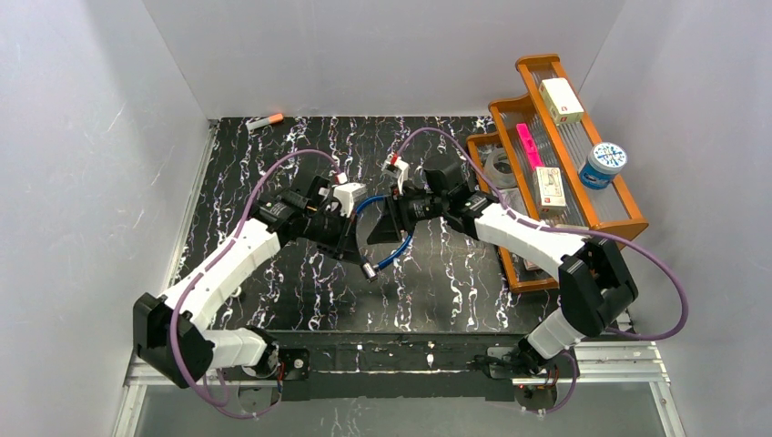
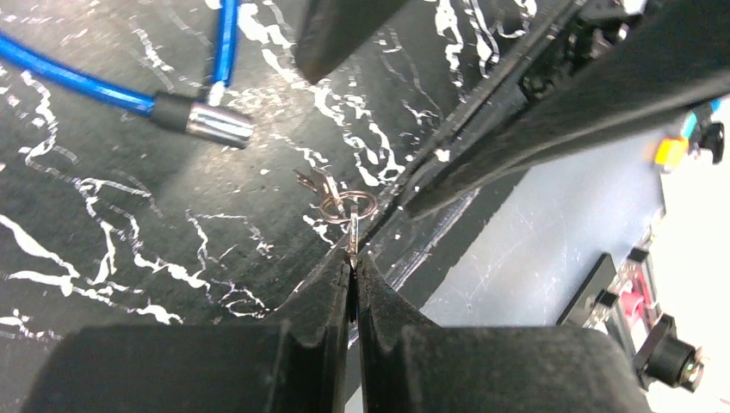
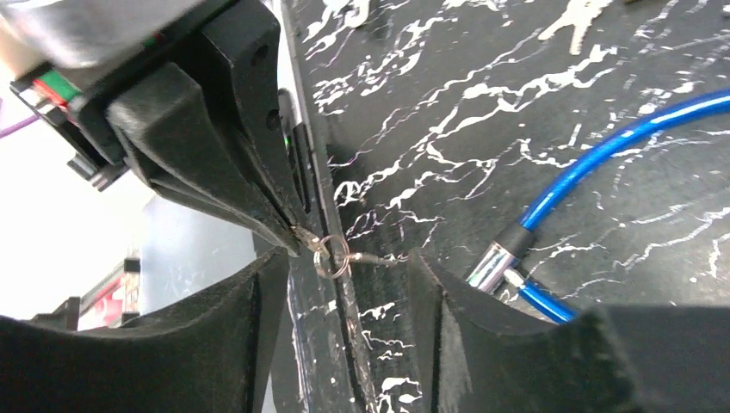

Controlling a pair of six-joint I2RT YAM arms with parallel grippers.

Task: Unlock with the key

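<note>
left arm and right arm: white shells, black joints, looping purple cables; black wedge-shaped tool fingers.

Soft, even overhead light fills the top view, leaving faint shadows on the black white-veined marble counter. In the left wrist view the black left end effector is blurred up close, and the pale background washes out.

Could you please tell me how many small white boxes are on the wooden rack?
2. The far box sits on the rack's rightmost tier; the near box lies on the middle tier, next to the pink marker. The right arm may hide more.
</note>
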